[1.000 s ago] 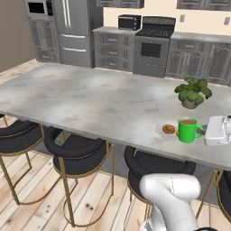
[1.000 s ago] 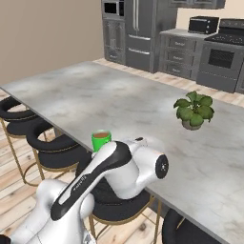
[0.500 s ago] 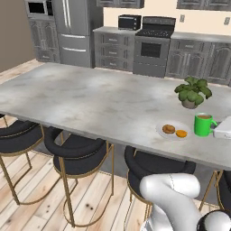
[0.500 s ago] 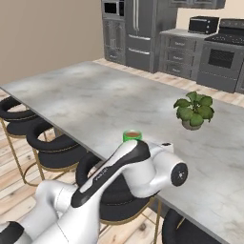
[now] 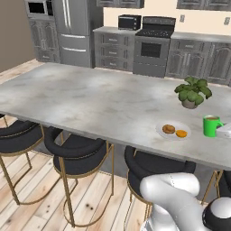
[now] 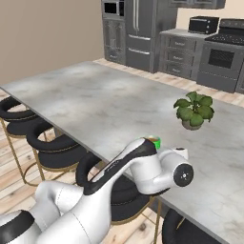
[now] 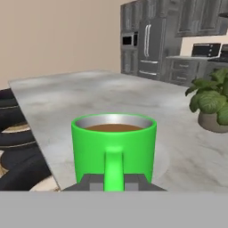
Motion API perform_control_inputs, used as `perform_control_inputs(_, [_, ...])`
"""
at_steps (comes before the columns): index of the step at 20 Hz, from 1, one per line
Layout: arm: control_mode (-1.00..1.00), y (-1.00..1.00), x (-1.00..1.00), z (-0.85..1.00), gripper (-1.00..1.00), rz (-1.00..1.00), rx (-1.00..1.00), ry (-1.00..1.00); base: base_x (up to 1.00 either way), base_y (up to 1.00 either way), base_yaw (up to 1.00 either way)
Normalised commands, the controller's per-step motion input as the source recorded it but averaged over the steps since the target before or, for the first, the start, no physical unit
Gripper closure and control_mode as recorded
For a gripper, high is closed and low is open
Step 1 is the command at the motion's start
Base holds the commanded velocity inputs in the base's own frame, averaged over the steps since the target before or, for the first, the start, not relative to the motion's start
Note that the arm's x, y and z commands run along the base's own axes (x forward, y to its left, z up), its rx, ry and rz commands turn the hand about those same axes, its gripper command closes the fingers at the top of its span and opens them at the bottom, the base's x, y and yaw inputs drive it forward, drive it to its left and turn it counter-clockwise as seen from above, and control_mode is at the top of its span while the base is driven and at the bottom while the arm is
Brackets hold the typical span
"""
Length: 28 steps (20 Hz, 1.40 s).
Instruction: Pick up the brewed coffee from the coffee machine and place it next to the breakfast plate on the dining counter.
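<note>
Beside breakfast plate (image 5: 173, 131), green mug (image 5: 210, 126); brown coffee visible from hand view.

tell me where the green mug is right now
In the left base view the green mug sits at the dining counter's right end, just right of the breakfast plate.

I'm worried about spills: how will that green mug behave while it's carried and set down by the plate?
The green mug looks rigid, so it should not flex. Coffee sits near its rim, so a tilt or jolt would probably slosh it. The jaws hold it at the handle, off-centre, so it may swing slightly.
</note>
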Motion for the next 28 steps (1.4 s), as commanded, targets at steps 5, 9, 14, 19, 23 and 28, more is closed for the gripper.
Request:
perform_control_inputs(5, [-1.00,-0.35,0.29,-0.39,1.00,-0.07,-0.07,0.00,0.00,0.00,0.00])
perform_control_inputs(9, [-1.00,-0.30,0.53,-0.34,1.00,-0.01,-0.02,0.00,0.00,0.00,0.00])
perform_control_inputs(14, [-1.00,-0.23,0.48,-0.22,1.00,0.00,0.00,0.03,0.00,0.00,0.00])
perform_control_inputs(19, [-1.00,-0.38,0.19,-0.13,1.00,0.00,0.00,0.01,0.00,0.00,0.00])
perform_control_inputs(23, [-1.00,-0.11,0.21,-0.22,1.00,0.00,0.00,0.00,0.00,0.00,0.00])
perform_control_inputs(28, [-1.00,0.00,0.39,-0.38,1.00,0.00,0.00,0.00,0.00,0.00,0.00])
